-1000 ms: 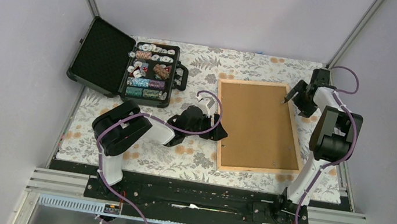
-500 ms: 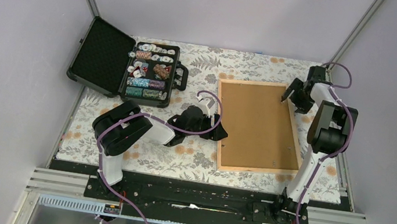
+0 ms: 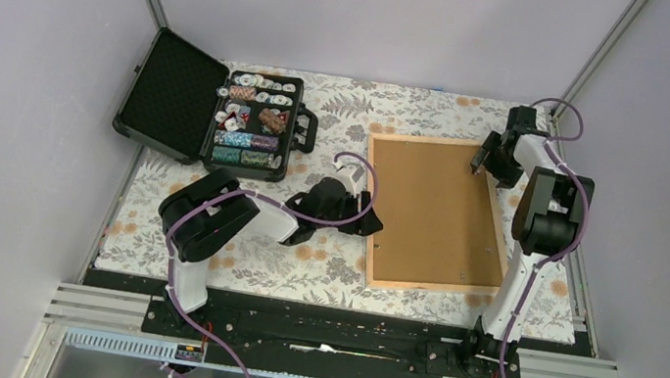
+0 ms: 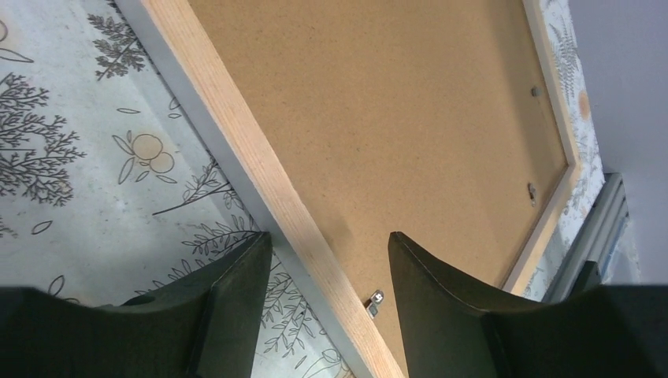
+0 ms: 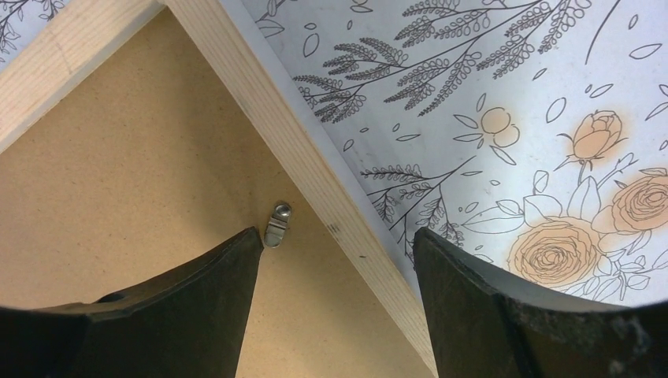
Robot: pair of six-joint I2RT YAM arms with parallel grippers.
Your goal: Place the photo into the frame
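the thin light-wood rectangular frame (image 3: 436, 283) lies face down on the right half of the floral-covered table (image 3: 341, 121), brown cardboard backing board (image 3: 434, 213) up, its long axis running far edge to near edge; the photo shows in no view. the left gripper (image 4: 327, 236), jaws apart, straddles the frame's left long rail. the right gripper (image 5: 337, 232), jaws likewise spread, straddles the right rail by the far right corner, beside a small metal turn clip (image 5: 277, 224).
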